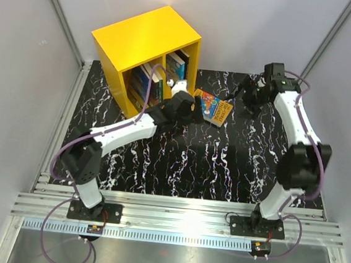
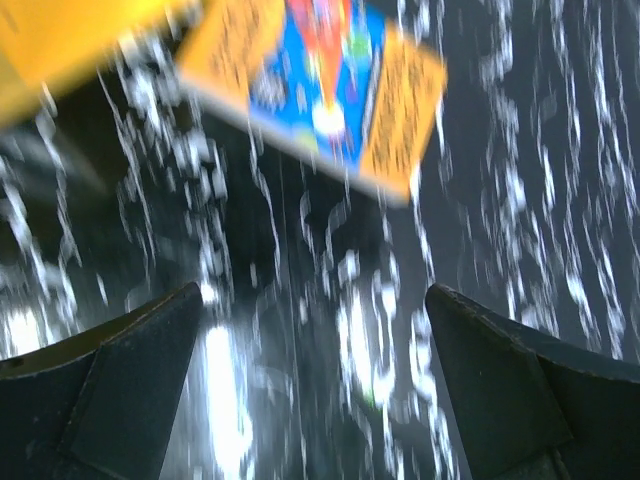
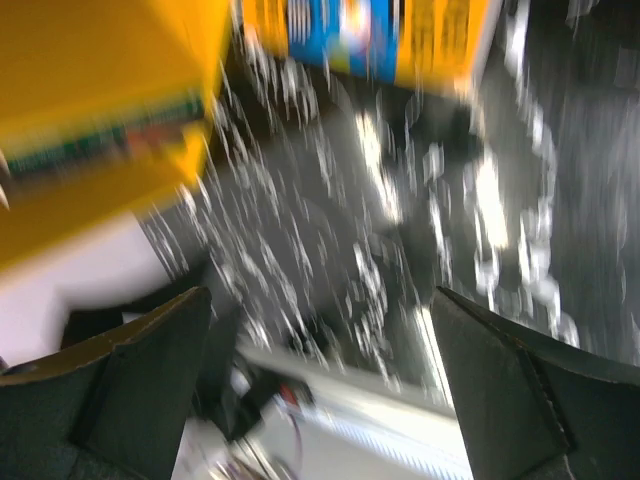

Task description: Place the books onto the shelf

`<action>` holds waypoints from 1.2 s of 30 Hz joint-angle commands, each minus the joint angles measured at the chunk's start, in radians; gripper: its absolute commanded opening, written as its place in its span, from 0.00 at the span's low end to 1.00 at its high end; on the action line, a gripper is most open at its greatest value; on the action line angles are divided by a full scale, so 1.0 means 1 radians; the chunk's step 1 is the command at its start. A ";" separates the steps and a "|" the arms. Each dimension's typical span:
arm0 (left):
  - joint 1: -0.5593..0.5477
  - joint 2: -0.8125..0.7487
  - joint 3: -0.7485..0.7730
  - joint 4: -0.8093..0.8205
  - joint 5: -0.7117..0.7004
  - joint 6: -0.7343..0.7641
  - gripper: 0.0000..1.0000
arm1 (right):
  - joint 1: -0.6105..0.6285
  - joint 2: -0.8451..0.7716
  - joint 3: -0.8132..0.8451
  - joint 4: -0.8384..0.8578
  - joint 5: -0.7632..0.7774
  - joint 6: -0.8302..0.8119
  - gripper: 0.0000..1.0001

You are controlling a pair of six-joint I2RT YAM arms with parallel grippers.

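Observation:
The yellow shelf (image 1: 146, 45) stands at the back left of the table, with books upright in its left compartment (image 1: 146, 85) and its right compartment (image 1: 177, 66). One book (image 1: 214, 107) with an orange-yellow and blue cover lies flat just right of the shelf. It is blurred in the left wrist view (image 2: 315, 85) and the right wrist view (image 3: 370, 30). My left gripper (image 1: 193, 111) hovers at this book's left edge, open and empty (image 2: 315, 330). My right gripper (image 1: 246, 96) hangs to the book's right, also open and empty (image 3: 320, 330).
The black marbled tabletop (image 1: 222, 161) runs forward to a metal rail (image 1: 179, 219) where both arm bases are bolted. Grey walls close in on both sides. A corner of the shelf (image 2: 60, 40) shows top left in the left wrist view.

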 commanded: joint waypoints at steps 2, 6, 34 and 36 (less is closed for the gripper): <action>-0.009 -0.174 -0.102 -0.143 0.193 -0.094 0.99 | -0.063 0.356 0.259 0.188 -0.038 0.003 0.97; -0.008 -0.305 -0.191 -0.199 0.182 -0.114 0.99 | -0.061 0.718 0.690 0.130 -0.115 -0.050 0.94; 0.161 -0.452 -0.658 0.046 0.186 -0.422 0.99 | 0.114 0.290 -0.335 0.448 -0.127 0.064 0.89; 0.201 -0.442 -0.685 0.074 0.177 -0.398 0.99 | 0.114 0.236 -0.358 0.414 -0.100 0.051 0.90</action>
